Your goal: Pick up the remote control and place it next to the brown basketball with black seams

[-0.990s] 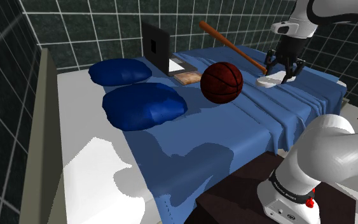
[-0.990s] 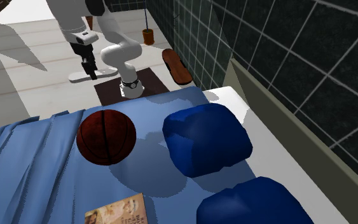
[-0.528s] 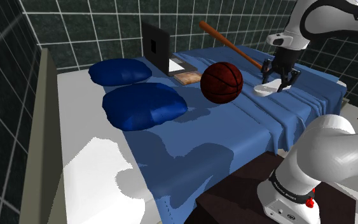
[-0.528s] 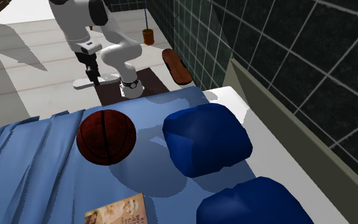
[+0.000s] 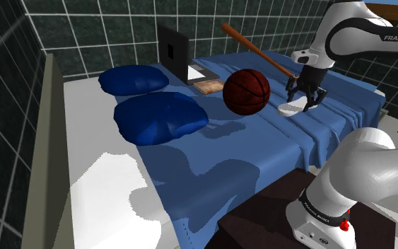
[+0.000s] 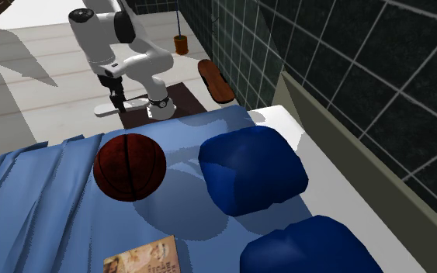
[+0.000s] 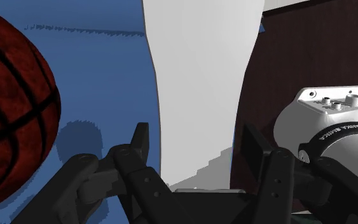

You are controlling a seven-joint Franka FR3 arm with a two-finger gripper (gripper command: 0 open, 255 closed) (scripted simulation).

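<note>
Clasping the remote (image 5: 288,109), end effector (image 5: 305,101) hangs between basketball (image 5: 247,90) and blanket (image 5: 353,95) edge.

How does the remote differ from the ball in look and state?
The remote is plain white; the ball is dark red-brown with black seams. The remote is long and flat; the ball is round. The remote is clasped in the gripper; the ball rests free on the blue blanket.

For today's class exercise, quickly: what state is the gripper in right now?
Gripper: closed, holding the white remote control.
</note>
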